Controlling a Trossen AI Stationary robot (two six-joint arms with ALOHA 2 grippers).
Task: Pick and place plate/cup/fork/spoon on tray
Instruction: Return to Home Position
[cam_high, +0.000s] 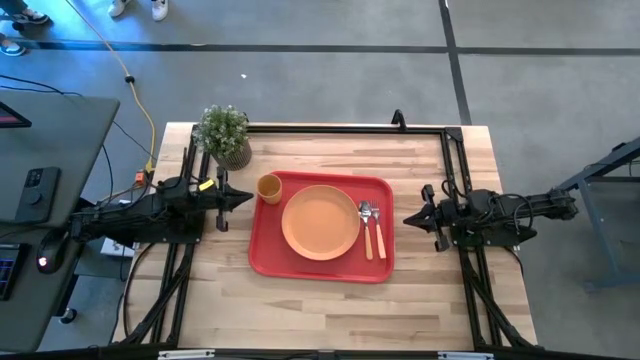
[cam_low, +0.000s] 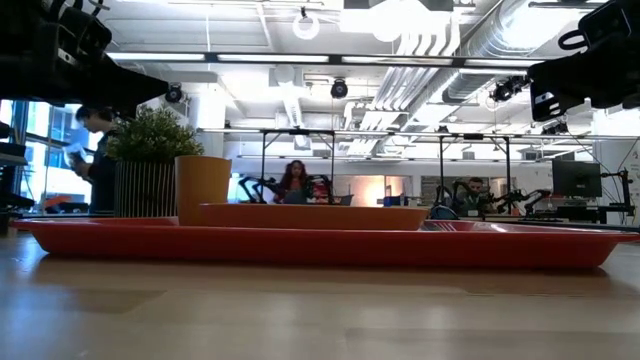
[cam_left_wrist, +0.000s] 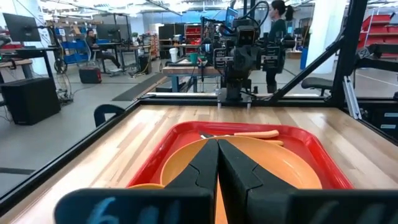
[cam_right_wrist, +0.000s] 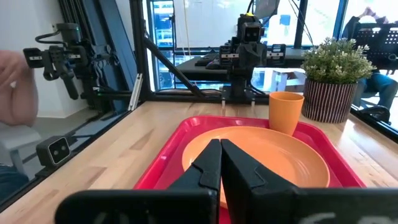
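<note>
The red tray (cam_high: 265, 255) lies at the table's middle. On it rest the orange plate (cam_high: 320, 222), the small orange cup (cam_high: 269, 188) at its far left corner, and the spoon (cam_high: 366, 228) and fork (cam_high: 379, 232) side by side right of the plate. My left gripper (cam_high: 248, 198) is shut and empty, above the table just left of the tray. My right gripper (cam_high: 408, 217) is shut and empty, above the table just right of the tray. In the left wrist view the shut fingers (cam_left_wrist: 217, 163) point over the plate (cam_left_wrist: 280, 158); in the right wrist view (cam_right_wrist: 221, 163) likewise.
A potted green plant (cam_high: 224, 134) stands at the table's far left, near the cup. Black frame rails (cam_high: 330, 128) run along the table's far edge and sides. Bare wood shows in front of the tray (cam_high: 320, 310).
</note>
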